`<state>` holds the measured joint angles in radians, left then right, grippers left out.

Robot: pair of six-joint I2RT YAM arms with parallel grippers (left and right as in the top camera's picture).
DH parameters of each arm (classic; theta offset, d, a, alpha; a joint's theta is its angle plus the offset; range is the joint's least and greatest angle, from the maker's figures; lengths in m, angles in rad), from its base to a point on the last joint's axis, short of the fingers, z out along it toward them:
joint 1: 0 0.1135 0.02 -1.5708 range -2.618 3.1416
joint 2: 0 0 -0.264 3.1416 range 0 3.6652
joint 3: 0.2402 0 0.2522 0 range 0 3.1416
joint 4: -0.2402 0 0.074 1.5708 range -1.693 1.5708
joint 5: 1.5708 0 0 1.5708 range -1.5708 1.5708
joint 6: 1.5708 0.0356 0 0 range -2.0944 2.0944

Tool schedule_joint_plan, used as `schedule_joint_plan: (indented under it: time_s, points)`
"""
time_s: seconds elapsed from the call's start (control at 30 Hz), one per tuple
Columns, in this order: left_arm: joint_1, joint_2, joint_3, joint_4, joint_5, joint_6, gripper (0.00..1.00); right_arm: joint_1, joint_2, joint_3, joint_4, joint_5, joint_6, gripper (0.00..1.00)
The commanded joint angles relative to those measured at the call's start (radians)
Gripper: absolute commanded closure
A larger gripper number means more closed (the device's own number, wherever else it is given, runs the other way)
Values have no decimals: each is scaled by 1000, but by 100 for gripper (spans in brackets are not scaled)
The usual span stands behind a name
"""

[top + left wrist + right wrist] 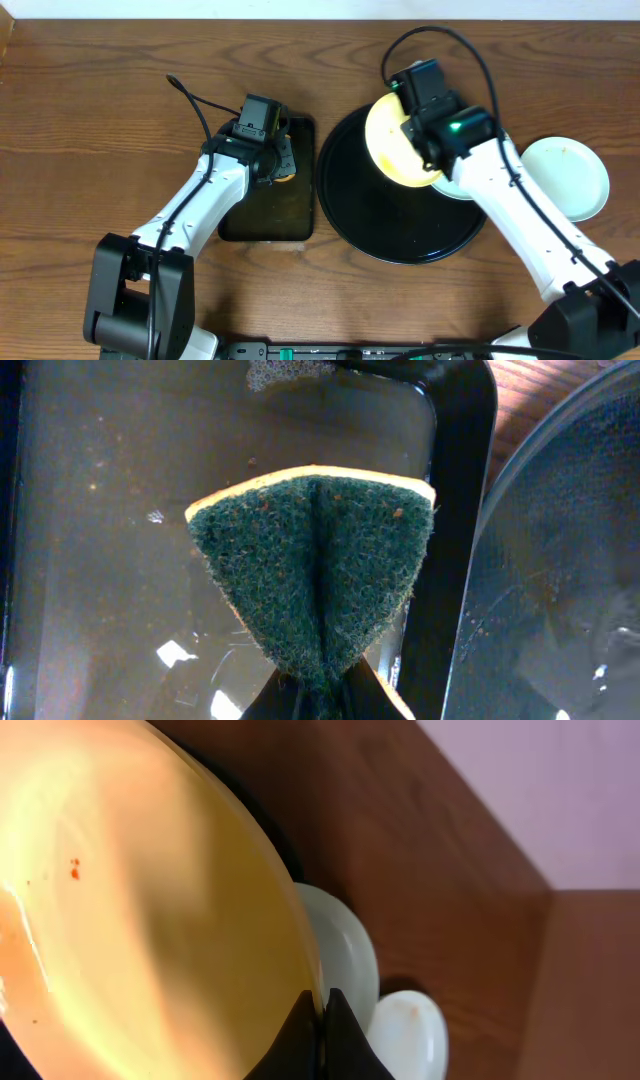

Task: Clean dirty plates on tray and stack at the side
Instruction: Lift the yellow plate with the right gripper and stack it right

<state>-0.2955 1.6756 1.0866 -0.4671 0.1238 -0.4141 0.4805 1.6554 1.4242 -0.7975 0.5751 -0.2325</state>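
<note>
Clamping the rim of the pale yellow plate (392, 140), the right jaws hold it tilted over the round black tray (390, 225), one pale plate (345, 945) just behind it, a second pale plate (572, 175) on the desk (80, 120) alongside. The left jaws pinch a folded green sponge (315, 560) above the rectangular tray (270, 215).

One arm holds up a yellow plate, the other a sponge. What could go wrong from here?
The right gripper pinches the yellow plate only at its rim, tilted over the round tray; it might slip and fall. The left gripper holds the sponge folded over the wet-looking rectangular tray; it may drip on the table when carried across.
</note>
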Motion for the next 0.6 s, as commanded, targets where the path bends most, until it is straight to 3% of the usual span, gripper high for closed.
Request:
schedule_joint_plan:
  time_s: [0.0, 0.17, 0.57]
  points:
    - [3, -9, -5, 1, -14, 14, 92, 60, -21, 19, 16, 162, -15, 99]
    - [3, -9, -5, 1, -14, 14, 92, 101, -21, 19, 62, 279, -16, 99]
    - [3, -9, -5, 4, -14, 14, 92, 103, -21, 19, 99, 269, -7, 99]
